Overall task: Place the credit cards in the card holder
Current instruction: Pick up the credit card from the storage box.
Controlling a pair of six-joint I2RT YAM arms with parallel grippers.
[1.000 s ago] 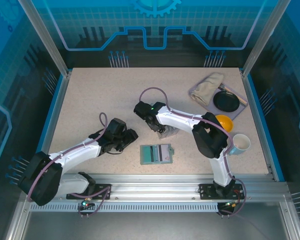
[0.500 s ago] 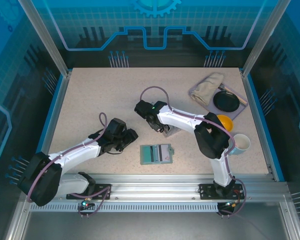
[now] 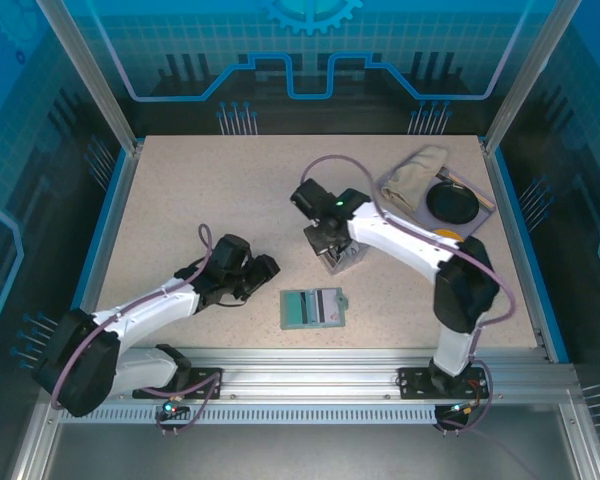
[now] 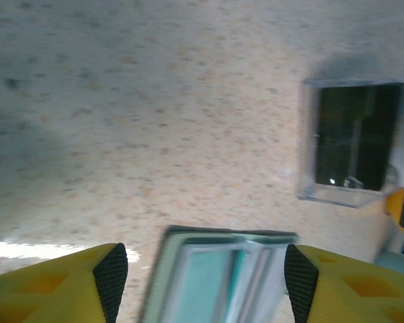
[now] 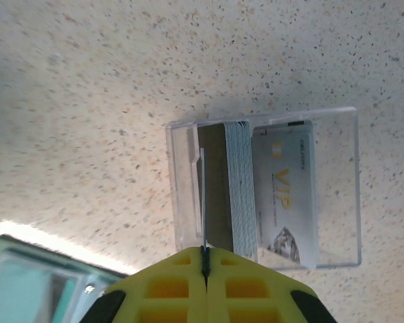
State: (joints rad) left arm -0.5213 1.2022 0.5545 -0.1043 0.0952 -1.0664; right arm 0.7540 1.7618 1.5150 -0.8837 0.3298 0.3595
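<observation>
Right tool (image 5: 204, 269) pinches shut on one credit card (image 5: 203, 202), held edge-on over the clear box (image 5: 337, 195) ahead of it. The open card holder (image 3: 313, 307) lies near, closer to the arm bases than the tool. Left tool (image 4: 205, 276) stands wide, with the holder just in front. This looks like the picking step; the next move calls for bringing the card to the left tool.

My left arm (image 3: 150, 305) lies low, extended from its base toward the card holder (image 3: 313, 307). The left gripper (image 3: 263, 268) sits just left of the card holder, jaws parted with nothing gripped. Its yellow fingers (image 4: 67, 289) frame the holder's near edge. My right arm (image 3: 410, 245) arches over with its elbow raised, and its wrist ends just beyond the card holder. The right gripper (image 5: 203, 259) points down, jaws closed on one credit card (image 5: 203, 202) held edge-on.
</observation>
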